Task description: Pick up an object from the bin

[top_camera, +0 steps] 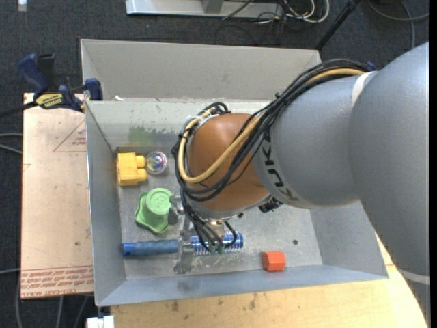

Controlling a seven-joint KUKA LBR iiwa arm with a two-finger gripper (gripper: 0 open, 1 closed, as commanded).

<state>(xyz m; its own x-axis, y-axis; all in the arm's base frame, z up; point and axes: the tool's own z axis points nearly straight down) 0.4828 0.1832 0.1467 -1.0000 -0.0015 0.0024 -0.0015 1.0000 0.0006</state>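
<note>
**Gripper low around the middle of the blue stick, near the bin's front wall**

The gripper (184,249) hangs below the arm's orange cover (218,157) and the cables looped round it, down close to the floor of the bin (102,217) and near its front wall. The wrist and cables hide much of it, so it cannot be told whether the gripper is spread or closed, nor whether anything is pinched in it.

The nearest thing is a blue stick (149,249), slim and straight, lying flat on the floor. It passes the gripper, with a smooth part to the left and a ribbed part to the right in the camera view. Its long axis runs roughly along the front wall, which looks like the relation that matters most. A grasp would probably need to close across that axis, and the stick may tip or swing when lifted.

Just to the right of the gripper lies the stick's ribbed part (217,244), partly under the cables. Above the stick, beside the gripper's upper left, sits a green cap-like piece (155,209).

Farther off are a yellow block (129,168) and a clear round thing (157,160) toward the left rear. An orange cube (274,260) sits well apart to the right, by the front wall.
</note>
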